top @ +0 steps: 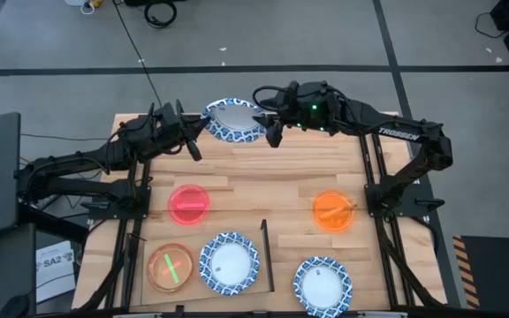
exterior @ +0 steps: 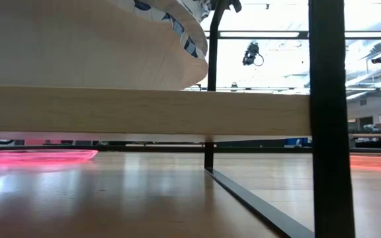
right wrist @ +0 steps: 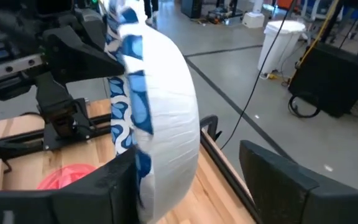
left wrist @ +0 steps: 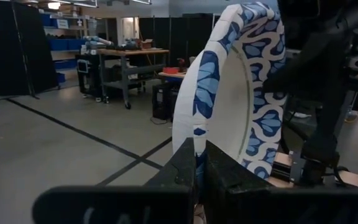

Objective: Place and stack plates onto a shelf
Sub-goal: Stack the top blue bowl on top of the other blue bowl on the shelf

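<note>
A blue-and-white plate (top: 232,119) hangs steeply tilted over the table's far edge, between both arms. My left gripper (top: 200,132) is shut on the plate's left rim. My right gripper (top: 269,115) is open at its right rim, a finger on either side of the plate (right wrist: 160,106). The shelf (top: 203,296) is a raised pale panel at the near left with a black bar (top: 266,256) along its right edge. An orange plate with a green stick on it (top: 170,268) and a blue-and-white plate (top: 230,263) lie on the shelf. My left gripper pinches the plate's patterned rim (left wrist: 197,146) between its two fingers (left wrist: 229,177), coming level from the table's left. The plate is lifted clear and stands nearly on edge beyond the fingers. My right gripper's one finger (right wrist: 114,180) lies close against the plate's rim; whether it touches, I cannot tell.
A red plate (top: 189,203) lies on the table at left centre and an orange plate (top: 333,212) at right centre. Another blue-and-white plate (top: 322,284) sits at the near right. The shelf's black posts (exterior: 327,119) stand near the table's front edge.
</note>
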